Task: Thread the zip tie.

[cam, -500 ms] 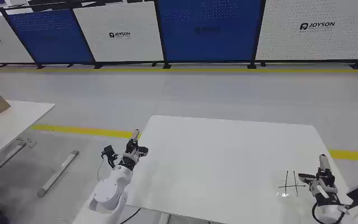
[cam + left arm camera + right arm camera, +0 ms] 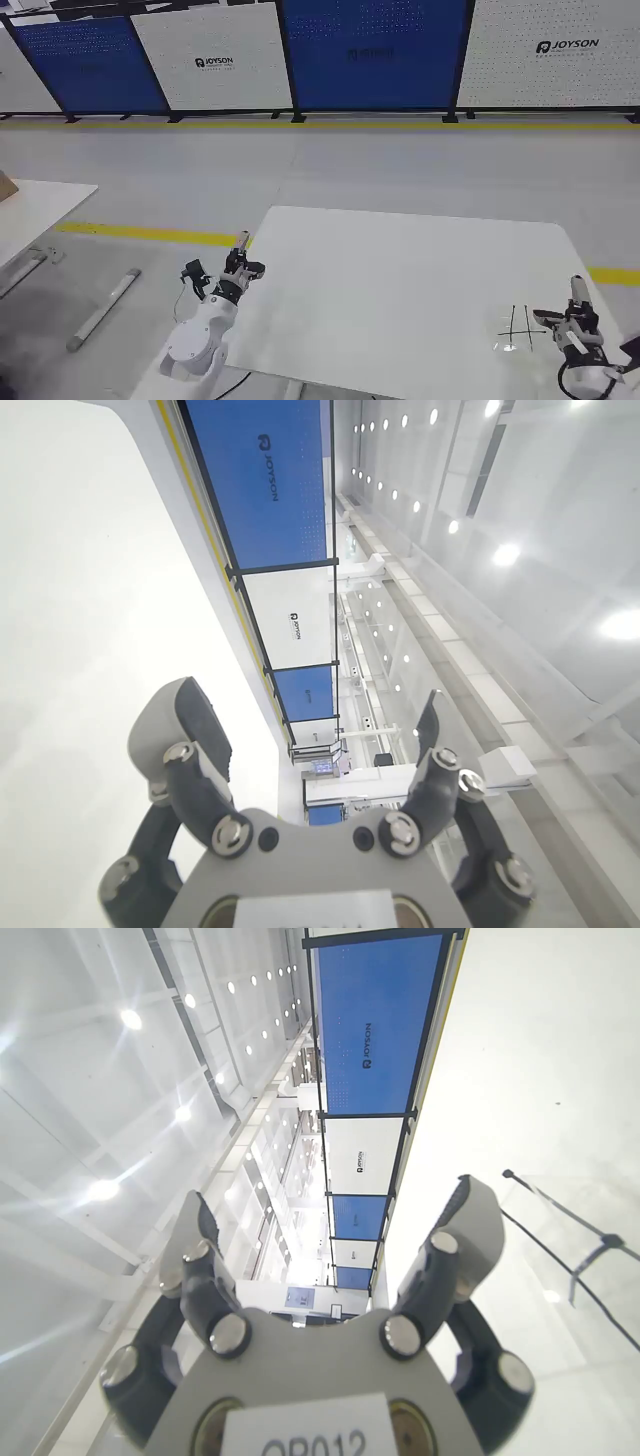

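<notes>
Several thin black zip ties [image 2: 520, 328] lie crossed on the white table [image 2: 400, 280] near its front right corner, on a clear glossy sheet [image 2: 550, 1278]. In the right wrist view the zip ties [image 2: 611, 1241] lie off to one side of my right gripper [image 2: 332, 1198], which is open, holds nothing and points level, not down at the table. From above, the right gripper [image 2: 562, 305] sits just right of the ties. My left gripper [image 2: 245, 255] is at the table's left edge, far from the ties. The left gripper [image 2: 310, 700] is open and holds nothing.
Wide bare white tabletop stretches between the two arms. Beyond the table are grey floor with yellow lines [image 2: 150, 233] and blue and white partition panels [image 2: 370, 55]. Another white table [image 2: 40, 205] stands at the far left.
</notes>
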You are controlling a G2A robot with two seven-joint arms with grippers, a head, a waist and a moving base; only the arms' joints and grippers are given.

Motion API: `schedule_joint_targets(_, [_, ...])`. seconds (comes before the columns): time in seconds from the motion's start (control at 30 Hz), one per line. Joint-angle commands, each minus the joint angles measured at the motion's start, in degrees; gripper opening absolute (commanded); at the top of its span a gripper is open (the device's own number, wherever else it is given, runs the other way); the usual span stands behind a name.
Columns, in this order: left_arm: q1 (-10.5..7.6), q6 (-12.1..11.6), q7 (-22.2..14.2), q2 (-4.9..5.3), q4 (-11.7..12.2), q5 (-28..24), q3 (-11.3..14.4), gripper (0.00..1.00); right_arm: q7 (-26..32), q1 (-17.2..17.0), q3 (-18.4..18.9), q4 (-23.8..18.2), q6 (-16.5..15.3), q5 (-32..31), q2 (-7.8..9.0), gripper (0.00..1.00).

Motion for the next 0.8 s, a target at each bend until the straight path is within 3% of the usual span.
schedule_joint_targets(0.0, [0.00,0.00,0.00,0.00,0.00,0.00,0.00,0.78,0.00,0.00,0.00,0.00,0.00,0.00,0.00,1.00])
schedule_joint_targets(0.03, [0.00,0.00,0.00,0.00,0.00,0.00,0.00,1.00,0.00,0.00,0.00,0.00,0.00,0.00,0.00,1.00])
schedule_joint_targets(0.1, [0.00,0.00,0.00,0.00,0.00,0.00,0.00,1.00,0.00,0.00,0.00,0.00,0.00,0.00,0.00,1.00])
schedule_joint_targets(0.13, [0.00,0.00,0.00,0.00,0.00,0.00,0.00,0.78,0.00,0.00,0.00,0.00,0.00,0.00,0.00,1.00])
schedule_joint_targets(0.17, [0.00,0.00,0.00,0.00,0.00,0.00,0.00,0.78,0.00,0.00,0.00,0.00,0.00,0.00,0.00,0.78])
schedule_joint_targets(0.2, [0.00,0.00,0.00,0.00,0.00,0.00,0.00,1.00,0.00,0.00,0.00,0.00,0.00,0.00,0.00,0.78])
schedule_joint_targets(0.23, [0.00,0.00,0.00,0.00,0.00,0.00,0.00,0.78,0.00,0.00,0.00,0.00,0.00,0.00,0.00,1.00])
schedule_joint_targets(0.27, [0.00,0.00,0.00,0.00,0.00,0.00,0.00,0.78,0.00,0.00,0.00,0.00,0.00,0.00,0.00,1.00])
schedule_joint_targets(0.3, [0.00,0.00,0.00,0.00,0.00,0.00,0.00,1.00,0.00,0.00,0.00,0.00,0.00,0.00,0.00,1.00])
schedule_joint_targets(0.33, [0.00,0.00,0.00,0.00,0.00,0.00,0.00,0.78,0.00,0.00,0.00,0.00,0.00,0.00,0.00,0.78])
schedule_joint_targets(0.37, [0.00,0.00,0.00,0.00,0.00,0.00,0.00,1.00,0.00,0.00,0.00,0.00,0.00,0.00,0.00,0.78])
schedule_joint_targets(0.4, [0.00,0.00,0.00,0.00,0.00,0.00,0.00,1.00,0.00,0.00,0.00,0.00,0.00,0.00,0.00,0.78])
schedule_joint_targets(0.43, [0.00,0.00,0.00,0.00,0.00,0.00,0.00,0.78,0.00,0.00,0.00,0.00,0.00,0.00,0.00,1.00])
schedule_joint_targets(0.47, [0.00,0.00,0.00,0.00,0.00,0.00,0.00,0.78,0.00,0.00,0.00,0.00,0.00,0.00,0.00,1.00])
schedule_joint_targets(0.5, [0.00,0.00,0.00,0.00,0.00,0.00,0.00,1.00,0.00,0.00,0.00,0.00,0.00,0.00,0.00,1.00])
schedule_joint_targets(0.63, [0.00,0.00,0.00,0.00,0.00,0.00,0.00,1.00,0.99,-0.01,-0.25,-0.01,0.35,-1.96,0.11,1.00])
schedule_joint_targets(0.77, [0.00,0.00,0.00,0.00,0.00,0.00,0.00,1.00,5.84,0.17,0.24,-0.10,1.47,-5.76,0.44,1.00])
